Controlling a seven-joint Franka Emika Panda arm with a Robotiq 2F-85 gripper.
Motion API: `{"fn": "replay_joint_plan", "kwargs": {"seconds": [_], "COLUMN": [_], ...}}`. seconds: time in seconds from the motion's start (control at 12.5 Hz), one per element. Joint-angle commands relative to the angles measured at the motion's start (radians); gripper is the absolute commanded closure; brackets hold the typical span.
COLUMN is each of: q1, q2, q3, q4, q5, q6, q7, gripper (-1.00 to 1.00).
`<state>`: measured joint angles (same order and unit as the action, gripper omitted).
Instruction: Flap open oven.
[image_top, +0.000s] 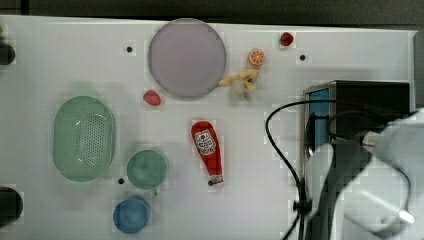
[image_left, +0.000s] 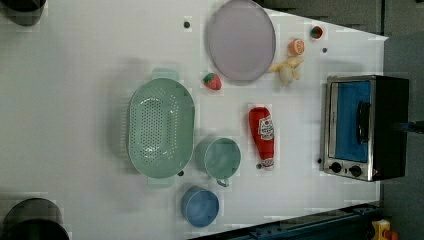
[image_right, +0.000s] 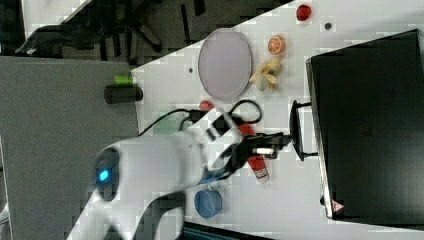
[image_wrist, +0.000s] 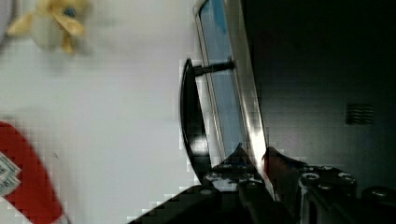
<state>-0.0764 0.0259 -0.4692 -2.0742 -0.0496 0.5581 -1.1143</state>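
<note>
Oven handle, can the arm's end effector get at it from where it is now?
Probably yes: the end effector sits right beside the handle of the shut oven, with nothing between them.

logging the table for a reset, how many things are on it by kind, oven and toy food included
oven: 1
plate: 1
strainer: 1
cups, green and blue: 2
ketchup bottle: 1
toy food, two strawberries, orange slice, peeled banana: 4
total: 10
</note>
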Motion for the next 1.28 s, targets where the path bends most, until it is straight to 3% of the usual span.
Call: {"fn": "replay_joint_plan", "kwargs": {"seconds": [0.08,1.04,1.28], "q1": [0.009,0.018,0.043], "q2": [0.057,0.123,0.124], "q3": [0.000,0.018,0.030], "q4": [-0.041,-0.167,-0.174], "q5": [0.002,-0.002,-0.090], "q6": [0.095,0.323,0.324], "q7": [-0.086,-0.050,-0.005], "gripper": [0.65,0.65,0.65]}}
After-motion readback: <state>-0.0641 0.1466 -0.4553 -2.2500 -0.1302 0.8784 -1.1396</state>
